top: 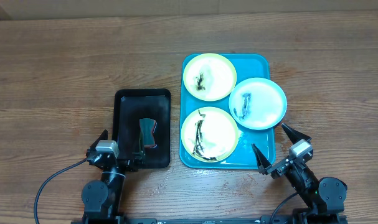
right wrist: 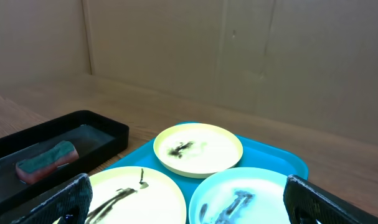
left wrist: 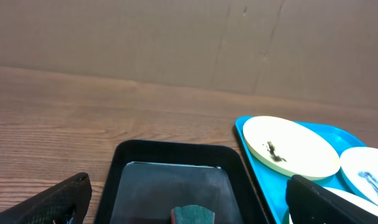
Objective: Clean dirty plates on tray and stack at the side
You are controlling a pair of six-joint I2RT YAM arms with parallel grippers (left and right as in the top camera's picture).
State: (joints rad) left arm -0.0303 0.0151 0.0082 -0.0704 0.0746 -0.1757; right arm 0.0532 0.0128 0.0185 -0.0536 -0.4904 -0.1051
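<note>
Wooden table (top: 64, 74), cardboard wall behind; I see the turquoise tray (top: 258, 62) right of centre, carrying all three smeared plates: far yellow plate (top: 209, 76), blue-white plate (top: 258, 103) overhanging the right rim, near yellow plate (top: 210, 134); a sponge (top: 148, 134) lies in the black tray (top: 127, 106) alongside; left gripper (top: 121, 144) and right gripper (top: 268, 135) both gape wide, empty.

wooden table (top: 51, 74) carries turquoise tray (top: 251, 65) beside black tray (top: 126, 115).
</note>
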